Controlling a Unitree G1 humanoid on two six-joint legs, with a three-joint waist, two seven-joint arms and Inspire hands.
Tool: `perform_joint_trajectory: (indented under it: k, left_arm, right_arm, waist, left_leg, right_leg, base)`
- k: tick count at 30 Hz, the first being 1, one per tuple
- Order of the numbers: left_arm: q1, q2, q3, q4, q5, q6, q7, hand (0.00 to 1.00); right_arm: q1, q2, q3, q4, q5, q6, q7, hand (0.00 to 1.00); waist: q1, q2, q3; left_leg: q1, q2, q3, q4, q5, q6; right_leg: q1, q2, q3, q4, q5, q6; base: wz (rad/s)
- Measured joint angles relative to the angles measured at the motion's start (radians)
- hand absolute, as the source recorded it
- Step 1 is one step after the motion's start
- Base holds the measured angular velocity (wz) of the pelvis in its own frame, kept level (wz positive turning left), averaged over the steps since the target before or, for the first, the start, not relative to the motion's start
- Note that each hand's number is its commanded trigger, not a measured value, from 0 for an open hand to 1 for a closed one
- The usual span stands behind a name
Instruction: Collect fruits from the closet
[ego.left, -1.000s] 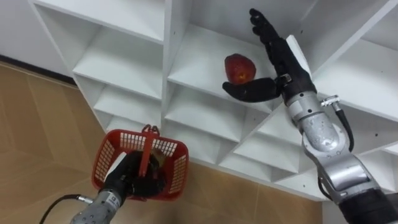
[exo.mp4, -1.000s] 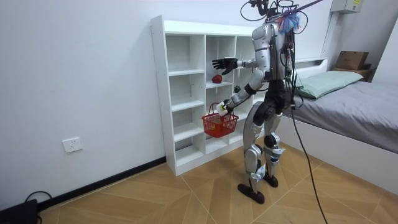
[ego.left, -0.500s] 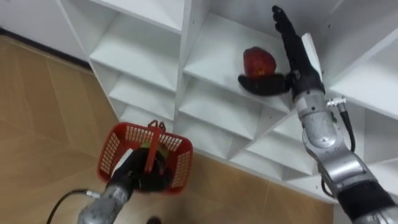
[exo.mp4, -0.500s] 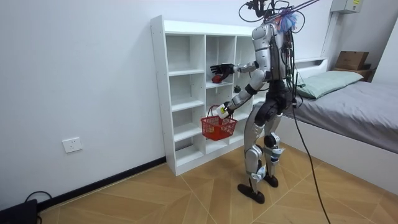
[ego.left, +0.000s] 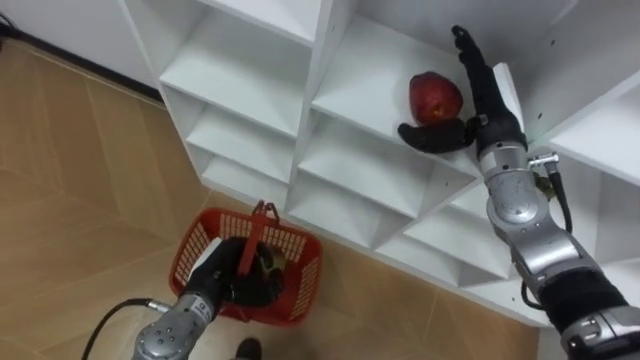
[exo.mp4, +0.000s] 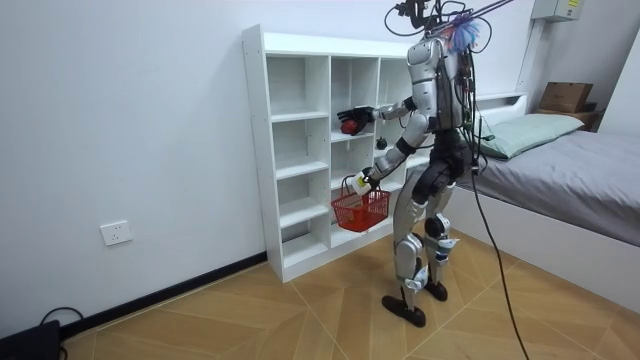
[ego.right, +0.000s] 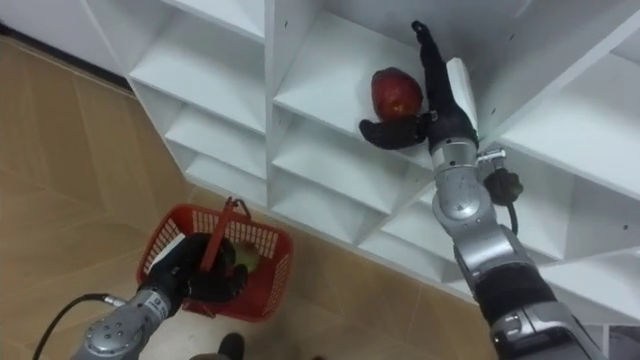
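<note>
The robot stands facing the white closet (ego.left: 322, 50), a grid of square open compartments, with a grey-covered bed (exo.mp4: 570, 170) past the closet's far end. A round, glossy red apple (ego.left: 435, 97) sits on a middle shelf of the closet. The right hand (ego.left: 487, 105) is in that compartment, fingers straight beside the apple and thumb spread in front of it, unclosed. Low before the closet, the left hand (ego.left: 235, 285) clenches the handle of a red plastic lattice basket (ego.left: 200, 250).
</note>
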Motion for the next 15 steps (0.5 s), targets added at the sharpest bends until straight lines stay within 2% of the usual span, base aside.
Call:
perform_joint_trajectory:
  k: [2,6,15]
  left_arm:
    - [-0.012,-0.002,0.001,0.0,0.001,0.0,0.0,1.0]
    - [-0.023,-0.003,0.001,0.0,0.002,0.0,0.002,1.0]
    - [-0.033,-0.018,0.0,0.0,0.003,0.0,0.0,1.0]
  right_arm:
    - [-0.012,0.0,-0.004,0.025,0.017,-0.009,0.0,0.0]
    - [-0.012,0.0,-0.008,0.034,0.017,-0.019,0.0,0.0]
    - [-0.012,-0.003,-0.022,0.059,0.018,-0.028,-0.001,0.0]
  waist:
    - [0.004,0.004,0.0028]
    - [0.009,0.011,0.0022]
    - [0.022,0.024,-0.0035]
  left_leg:
    - [0.0,0.0,-0.001,0.0,0.001,0.0]
    - [0.0,0.0,-0.001,-0.001,0.001,0.0]
    - [0.008,-0.008,-0.013,-0.018,0.017,-0.002]
  right_leg:
    - [0.0,0.0,0.0,0.0,0.0,0.0]
    - [0.0,0.0,0.0,0.0,0.0,0.0]
    - [-0.001,-0.005,0.005,0.0,0.0,0.0]
  base:
    - [0.0]
    - [0.0]
    - [0.03]
